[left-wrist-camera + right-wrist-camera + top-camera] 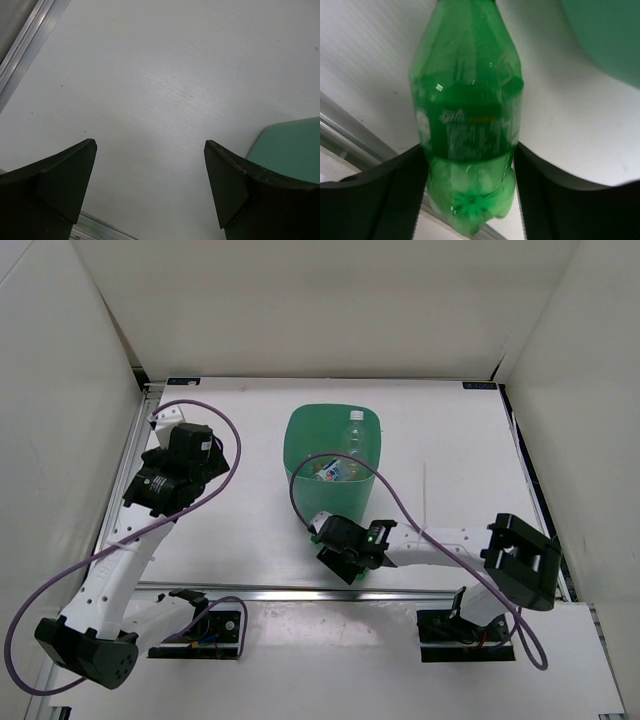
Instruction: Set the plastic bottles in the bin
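The green bin [300, 445] stands at the table's middle; its wall also shows in the right wrist view [605, 35]. Inside it lie a clear bottle with a white cap [354, 432] and a clear bottle with a blue label [335, 472]. My right gripper [335, 548] is just in front of the bin, shut on the green bottle [467, 100], with both fingers [395, 185] pressed on its lower body. From above, the gripper mostly hides that bottle. My left gripper [195, 450] is open and empty over the bare table left of the bin [290, 145]. The orange bottle is not in view.
White walls enclose the table on the left, back and right. An aluminium rail [300, 592] runs along the near edge, and another [25, 35] runs down the left side. Purple cables loop from both arms, one over the bin's near rim [300, 505].
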Controlling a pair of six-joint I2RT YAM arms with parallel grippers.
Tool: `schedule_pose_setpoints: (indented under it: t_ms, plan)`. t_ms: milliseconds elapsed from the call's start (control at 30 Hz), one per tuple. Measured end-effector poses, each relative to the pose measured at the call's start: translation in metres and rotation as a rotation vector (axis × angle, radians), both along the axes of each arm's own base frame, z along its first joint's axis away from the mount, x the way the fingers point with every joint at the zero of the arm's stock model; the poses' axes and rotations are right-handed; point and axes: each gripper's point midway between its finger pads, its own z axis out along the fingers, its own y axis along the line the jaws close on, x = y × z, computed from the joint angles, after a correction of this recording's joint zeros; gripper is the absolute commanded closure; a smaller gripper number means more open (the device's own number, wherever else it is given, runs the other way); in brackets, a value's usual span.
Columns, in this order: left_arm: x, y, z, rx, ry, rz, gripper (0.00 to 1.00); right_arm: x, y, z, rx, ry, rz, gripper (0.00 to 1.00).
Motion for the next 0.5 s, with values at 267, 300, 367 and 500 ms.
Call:
schedule_pose_setpoints:
  t_ms: [267,300,367,500]
  plan:
    - [-0.010,0.004,-0.003,0.011,0.003,-0.010,0.00,-0.016,0.014,0.008,0.005,0.170,-0.006,0.69]
    - [-0.011,0.005,-0.005,0.013,0.008,-0.007,0.00,-0.019,0.016,0.017,0.015,0.184,-0.002,0.69]
    - [-0.013,0.008,-0.009,0.013,0.011,-0.001,0.00,-0.022,0.022,0.043,0.054,0.198,0.005,0.72]
    - [-0.017,0.013,-0.019,0.017,0.032,0.018,0.00,-0.013,0.060,0.153,0.264,0.145,0.023,0.73]
